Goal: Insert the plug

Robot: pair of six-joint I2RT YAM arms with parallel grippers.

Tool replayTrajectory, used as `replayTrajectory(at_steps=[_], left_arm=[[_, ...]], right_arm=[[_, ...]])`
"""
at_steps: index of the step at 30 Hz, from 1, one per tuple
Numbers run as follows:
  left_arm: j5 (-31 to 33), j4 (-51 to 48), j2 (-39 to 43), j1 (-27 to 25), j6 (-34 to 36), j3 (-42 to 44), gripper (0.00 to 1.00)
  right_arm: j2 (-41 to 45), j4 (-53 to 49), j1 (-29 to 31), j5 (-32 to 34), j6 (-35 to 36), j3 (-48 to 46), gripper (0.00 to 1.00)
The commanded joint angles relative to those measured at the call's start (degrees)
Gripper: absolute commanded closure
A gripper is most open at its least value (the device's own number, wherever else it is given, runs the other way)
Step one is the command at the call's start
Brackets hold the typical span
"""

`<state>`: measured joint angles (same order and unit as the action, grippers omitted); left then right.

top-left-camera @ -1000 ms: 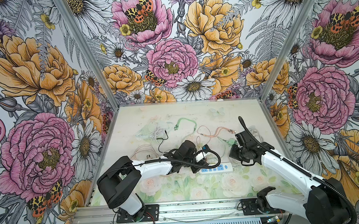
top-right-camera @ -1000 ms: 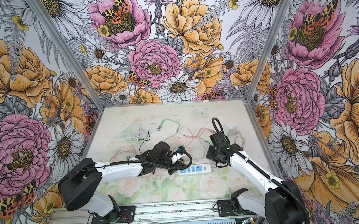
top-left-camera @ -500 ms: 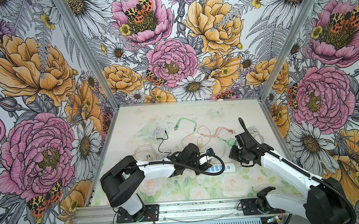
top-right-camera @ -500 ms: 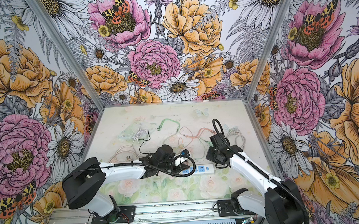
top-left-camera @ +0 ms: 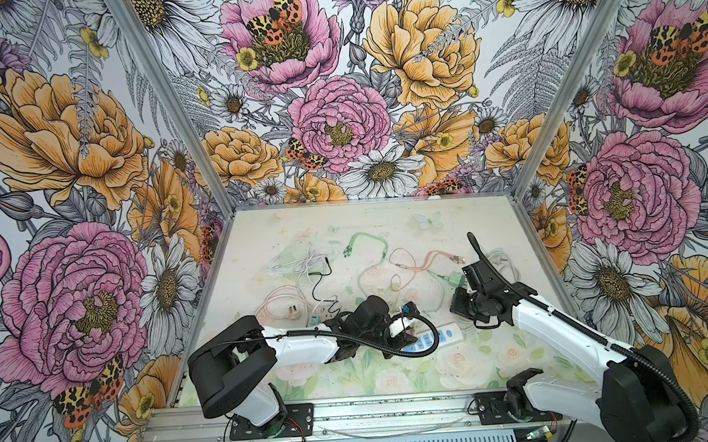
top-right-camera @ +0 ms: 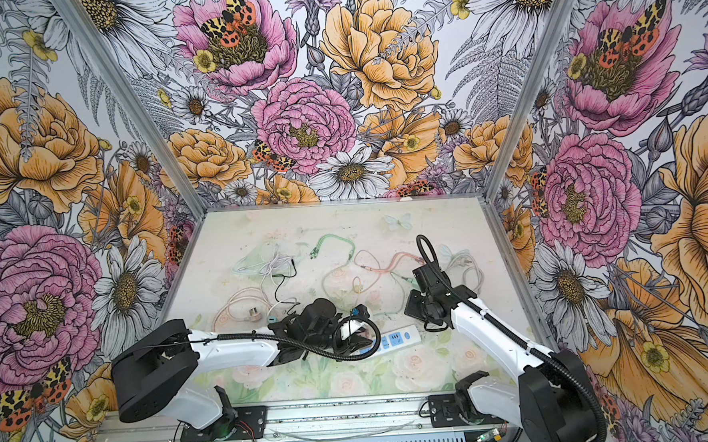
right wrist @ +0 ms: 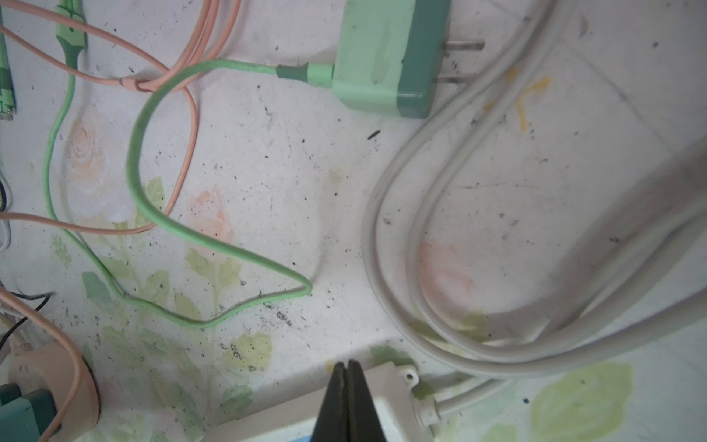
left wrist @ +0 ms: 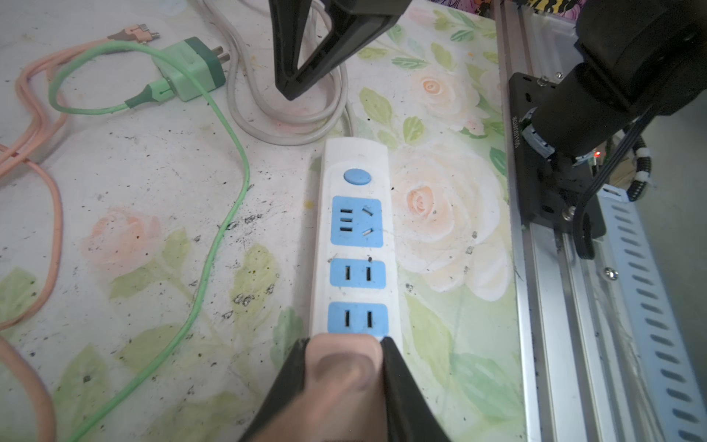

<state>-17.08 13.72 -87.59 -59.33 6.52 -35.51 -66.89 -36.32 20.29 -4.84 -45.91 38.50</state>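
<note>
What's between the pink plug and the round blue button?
Three empty blue sockets on the white power strip, shown in the left wrist view.

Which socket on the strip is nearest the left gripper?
The end two-slot socket, farthest from the round button; the left gripper holds a pink plug at its edge.

The left gripper [top-right-camera: 363,338] holds a pale plug [top-right-camera: 366,333] over one end of the white power strip [top-right-camera: 398,337].

The black left gripper [left wrist: 344,340] clamps a pale pink plug [left wrist: 344,371] over the long white power strip [left wrist: 357,245], at its end socket. The right gripper [right wrist: 347,366], jaws pressed together, points at its cable end.
</note>
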Motion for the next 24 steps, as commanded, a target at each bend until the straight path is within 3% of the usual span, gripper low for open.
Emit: replayTrajectory(at_steps=[1, 6, 13, 24], left_arm=[[2.0, -2.3, -1.8, -2.3, -6.6, 3.7, 0.80], [13.6, -1.9, -2.6, -5.5, -10.0, 3.1, 0.80], [24.9, -2.3, 0.4, -10.0, -9.4, 4.4, 0.80], [15.1, 4.0, -7.0, -8.9, -9.8, 5.8, 0.80]], right_arm=[[-0.2, 1.9, -0.3, -0.5, 0.8, 0.4, 0.94], [0.2, 2.2, -0.4, -0.3, 1.0, 0.1, 0.94], [0.1, 3.9, -0.4, 0.3, 0.8, -1.3, 0.94], [1.6, 6.4, -0.5, -1.2, -2.1, -3.8, 0.95]])
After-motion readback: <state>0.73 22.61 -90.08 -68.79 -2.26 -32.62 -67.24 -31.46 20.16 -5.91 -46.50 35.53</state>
